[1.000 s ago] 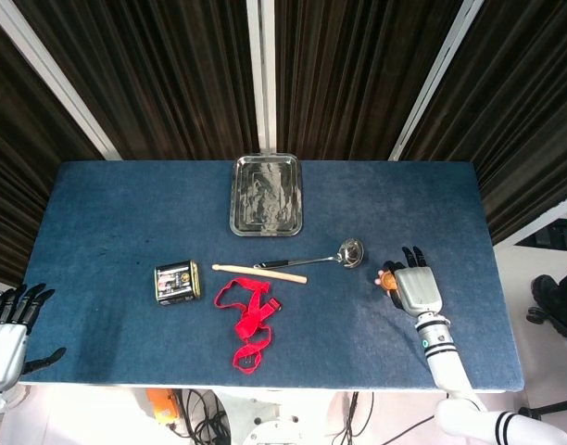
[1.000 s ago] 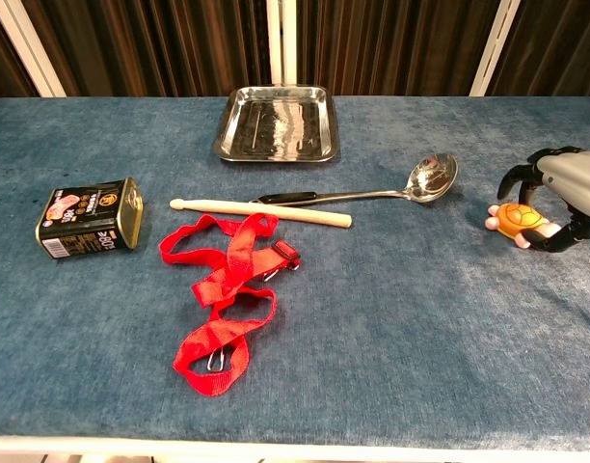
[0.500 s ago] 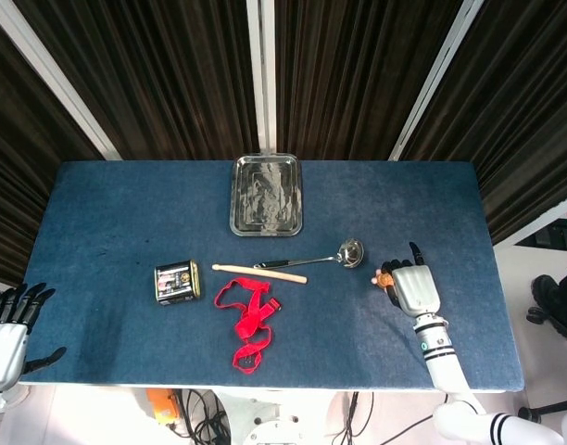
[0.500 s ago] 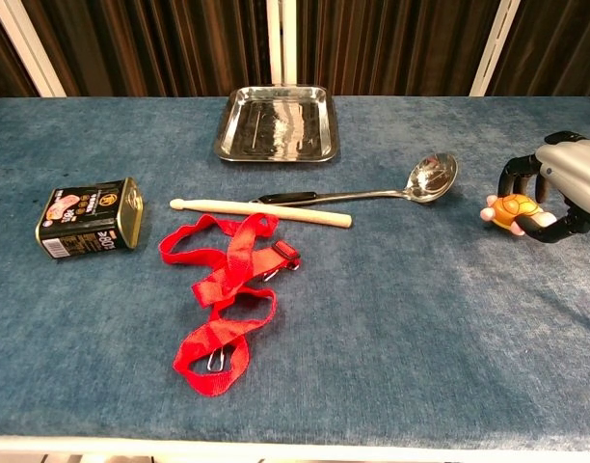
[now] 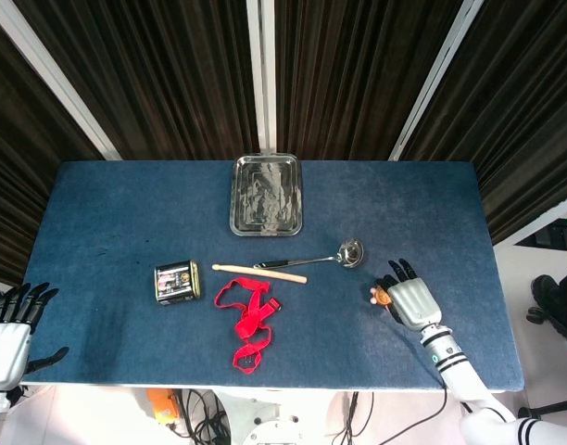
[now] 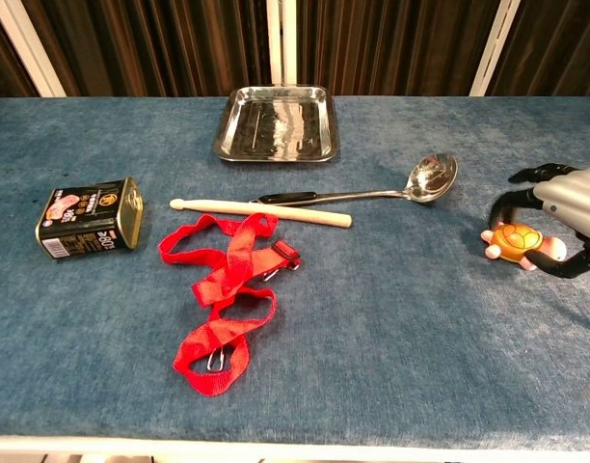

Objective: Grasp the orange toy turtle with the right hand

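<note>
The orange toy turtle (image 6: 515, 242) with pink feet sits inside my right hand (image 6: 568, 206) at the table's right side; dark fingers curl over its far side and the hand is opening. In the head view the turtle (image 5: 381, 297) shows as a small orange spot at the left edge of the right hand (image 5: 411, 298). Whether it touches the blue cloth I cannot tell. My left hand (image 5: 10, 329) hangs off the table's near left corner, fingers spread and holding nothing.
A steel tray (image 6: 276, 157) stands at the back centre. A ladle (image 6: 430, 178) and a wooden drumstick (image 6: 261, 207) lie mid-table, left of the turtle. A red strap (image 6: 227, 289) and a tin can (image 6: 91, 217) lie further left.
My right hand closed around the turtle, raised it briefly, then drew back toward the table's near edge with the turtle in it and began to open. The left hand has not moved.
</note>
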{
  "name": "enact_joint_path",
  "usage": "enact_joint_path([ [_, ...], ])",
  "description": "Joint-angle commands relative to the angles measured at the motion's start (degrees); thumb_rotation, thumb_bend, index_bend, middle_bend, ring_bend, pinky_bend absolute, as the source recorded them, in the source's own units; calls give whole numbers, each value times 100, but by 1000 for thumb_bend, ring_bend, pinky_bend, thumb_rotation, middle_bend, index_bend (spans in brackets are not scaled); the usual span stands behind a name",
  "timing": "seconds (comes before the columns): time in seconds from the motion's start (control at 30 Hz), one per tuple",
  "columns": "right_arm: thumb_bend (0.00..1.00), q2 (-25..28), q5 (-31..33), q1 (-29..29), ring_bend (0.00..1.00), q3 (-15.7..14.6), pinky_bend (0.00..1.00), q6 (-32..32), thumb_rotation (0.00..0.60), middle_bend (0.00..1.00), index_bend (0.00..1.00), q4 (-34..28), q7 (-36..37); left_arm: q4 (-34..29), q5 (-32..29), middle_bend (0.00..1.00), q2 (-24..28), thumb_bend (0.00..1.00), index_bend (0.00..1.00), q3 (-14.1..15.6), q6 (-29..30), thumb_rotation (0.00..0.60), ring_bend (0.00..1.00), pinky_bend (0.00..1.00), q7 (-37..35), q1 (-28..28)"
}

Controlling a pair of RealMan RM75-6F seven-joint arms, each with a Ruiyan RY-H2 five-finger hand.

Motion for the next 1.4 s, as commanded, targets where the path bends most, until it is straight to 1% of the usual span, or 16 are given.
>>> enact_joint_path([
  [0.03, 78, 32, -63, -46, 0, 0, 0, 107, 600, 272, 161, -22, 80, -1, 1, 87, -3, 82, 148, -2, -7, 600, 0, 17, 1, -7],
  [0.17, 121, 16, -120, -97, 0, -3, 0, 206, 600, 322, 205, 25, 165, 15, -4, 87, -15, 82, 148, 2, -20, 600, 0, 16, -6, -10],
  [0.33, 175, -75, -117, -76, 44, 12, 0, 153, 600, 431, 382, 114, 161, 28, -11, 87, -16, 82, 147, 5, -22, 600, 0, 16, -22, -8],
  [0.4, 222, -152, -121, -63, 106, 40, 0, 170, 600, 499, 502, 177, 110, 32, -19, 87, -11, 82, 147, 4, -24, 600, 0, 17, -32, -7],
  [0.57, 351, -419, -269, -74, 361, 91, 0, 408, 600, 828, 921, 454, 46, 45, -23, 87, -2, 82, 147, 10, -21, 600, 0, 17, -65, 1],
  [0.6, 367, -455, -312, -82, 380, 87, 0, 457, 600, 856, 957, 505, 65, 49, -25, 87, -1, 82, 147, 10, -23, 600, 0, 17, -72, 0],
  [0.67, 391, -518, -383, -100, 412, 80, 0, 542, 600, 898, 1000, 609, 108, 56, -23, 87, 1, 82, 147, 13, -31, 600, 0, 17, -88, -2],
  [0.87, 367, -531, -478, -124, 413, 87, 0, 644, 600, 905, 999, 702, 230, 62, -16, 87, 4, 82, 147, 13, -17, 600, 0, 17, -99, 0],
  [0.9, 352, -505, -503, -128, 411, 76, 0, 648, 600, 896, 982, 691, 284, 60, -15, 87, 4, 82, 147, 13, -13, 600, 0, 17, -95, 3],
  [0.93, 306, -469, -513, -126, 391, 59, 0, 621, 600, 850, 921, 671, 313, 58, -15, 87, 5, 82, 147, 13, -12, 600, 0, 17, -93, 2],
  [1.0, 173, -343, -468, -111, 294, 29, 0, 486, 600, 668, 695, 568, 284, 47, -9, 87, 9, 82, 147, 13, -13, 600, 0, 17, -80, -1],
  [1.03, 98, -293, -434, -107, 201, 31, 0, 438, 600, 518, 520, 506, 265, 41, -3, 87, 10, 81, 147, 14, -12, 600, 0, 17, -72, -2],
  [1.1, 41, -196, -389, -105, 52, 50, 0, 397, 600, 299, 261, 368, 261, 31, 6, 87, 8, 82, 147, 14, -8, 600, 0, 17, -54, -4],
  [1.13, 32, -163, -380, -105, 12, 62, 0, 394, 600, 230, 180, 325, 265, 26, 5, 87, 10, 82, 147, 13, -10, 600, 0, 16, -48, -6],
  [1.23, 61, -28, -314, -111, 0, 58, 0, 309, 600, 181, 107, 135, 290, 3, 4, 87, 20, 82, 147, 9, -11, 600, 0, 17, -28, -10],
  [1.4, 182, 149, -267, -133, 0, 47, 0, 276, 600, 208, 100, -55, 205, 5, -2, 87, 17, 82, 147, 6, -26, 600, 0, 17, -38, -19],
])
